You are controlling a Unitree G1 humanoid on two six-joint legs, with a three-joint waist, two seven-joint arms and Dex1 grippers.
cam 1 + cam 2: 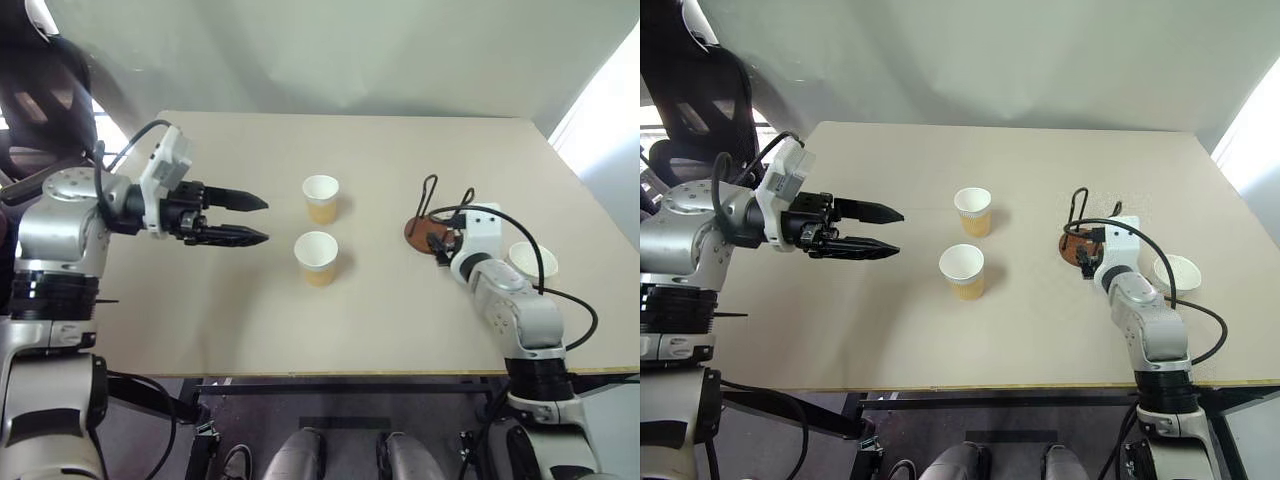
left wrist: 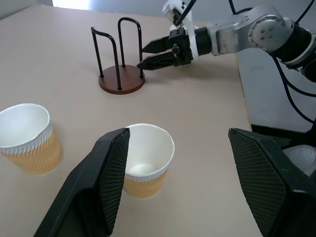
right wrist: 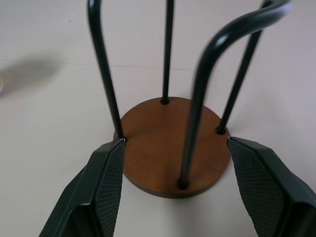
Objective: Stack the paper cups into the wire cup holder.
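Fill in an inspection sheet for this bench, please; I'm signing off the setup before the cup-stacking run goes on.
Surface: tan table, flat, no spills seen.
Job's things: two paper cups upright mid-table, far cup and near cup, apart from each other. Wire cup holder upright, no cup in it.
Clutter: white bowl by the right arm, toward the table's right side.
Grippers: left pincer open, off the table, aimed toward the two cups, holding nothing. Right pincer open, empty, at the holder's base.
Cables: black cable looping along the right arm; another at the left wrist.
Surroundings: pale wall behind; black chair at far left.
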